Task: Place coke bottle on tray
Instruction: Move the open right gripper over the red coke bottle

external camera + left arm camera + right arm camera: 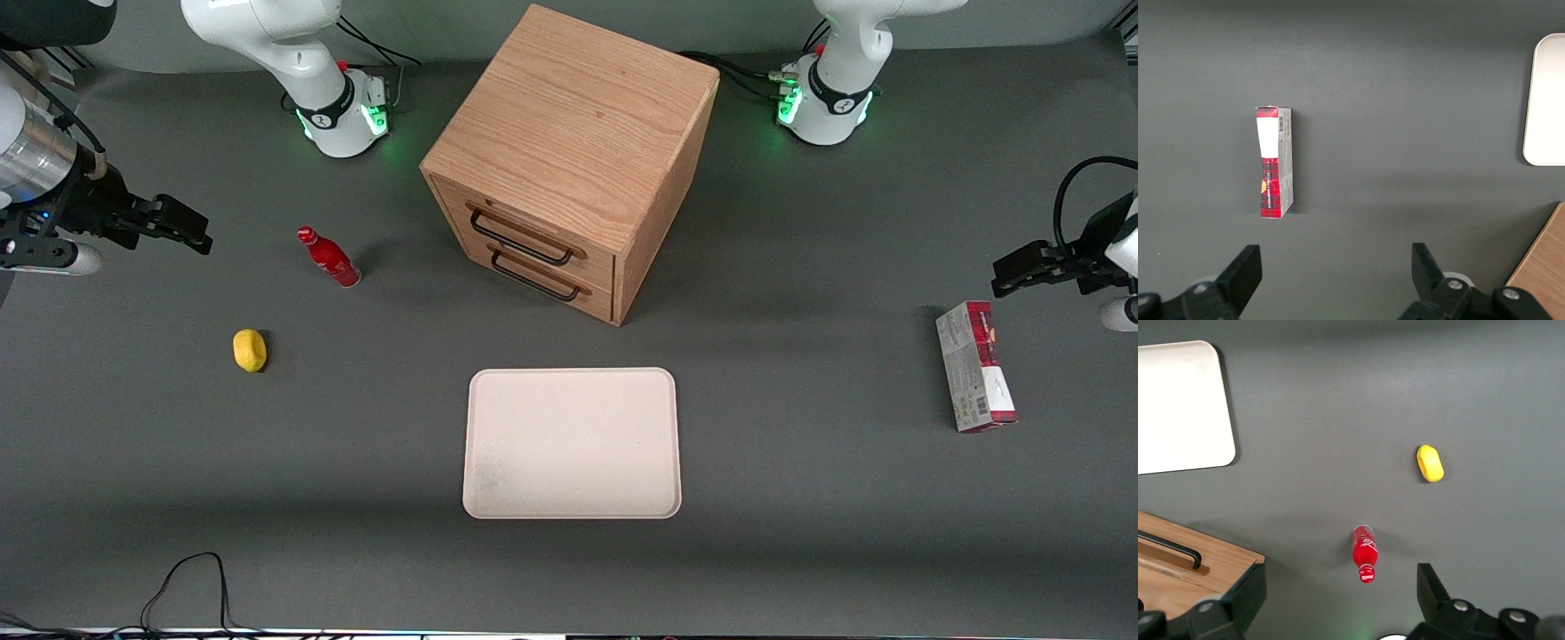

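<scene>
While the bottle [1365,553] is standing below, the gripper [1338,593] is hanging apart, empty; descend centred, clamp low.

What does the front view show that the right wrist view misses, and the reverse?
Only the front view shows the red-and-white carton, lying toward the parked arm's end of the table, and the whole drawer cabinet. The right wrist view adds nothing new, only the open gripper above the standing coke bottle. Both show bottle, yellow lump and tray.
</scene>
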### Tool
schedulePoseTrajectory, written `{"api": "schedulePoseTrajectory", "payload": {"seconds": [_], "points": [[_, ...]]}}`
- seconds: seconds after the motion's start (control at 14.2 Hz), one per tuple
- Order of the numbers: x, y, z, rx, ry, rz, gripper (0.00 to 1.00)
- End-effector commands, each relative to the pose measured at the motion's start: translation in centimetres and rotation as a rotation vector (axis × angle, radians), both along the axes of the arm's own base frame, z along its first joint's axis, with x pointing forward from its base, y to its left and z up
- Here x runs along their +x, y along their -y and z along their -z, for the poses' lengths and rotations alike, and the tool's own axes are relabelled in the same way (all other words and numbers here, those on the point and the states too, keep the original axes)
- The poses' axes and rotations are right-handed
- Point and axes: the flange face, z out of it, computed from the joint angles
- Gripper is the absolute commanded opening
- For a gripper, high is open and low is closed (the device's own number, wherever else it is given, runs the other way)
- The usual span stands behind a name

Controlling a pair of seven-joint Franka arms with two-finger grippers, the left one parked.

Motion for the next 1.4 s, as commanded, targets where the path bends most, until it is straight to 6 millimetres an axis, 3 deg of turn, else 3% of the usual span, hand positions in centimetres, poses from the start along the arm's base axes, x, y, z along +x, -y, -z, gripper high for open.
{"api": "schedulePoseTrajectory", "payload": {"seconds": [0.0, 0.21, 0.42, 0.63, 1.05, 1.33], "points": [[0.3, 0.0, -0.9, 0.032, 0.0, -0.02, 1.0], [0.0, -0.4, 0.1, 0.032, -0.027, -0.02, 1.0], [-1.3, -0.5, 4.4, 0.032, -0.103, -0.08, 1.0], [-5.6, 0.3, 8.7, 0.049, -0.067, -0.131, 1.0], [-12.5, -0.4, 18.0, 0.058, -0.025, -0.201, 1.0], [-15.3, -0.8, 23.5, 0.057, 0.005, -0.22, 1.0]]}}
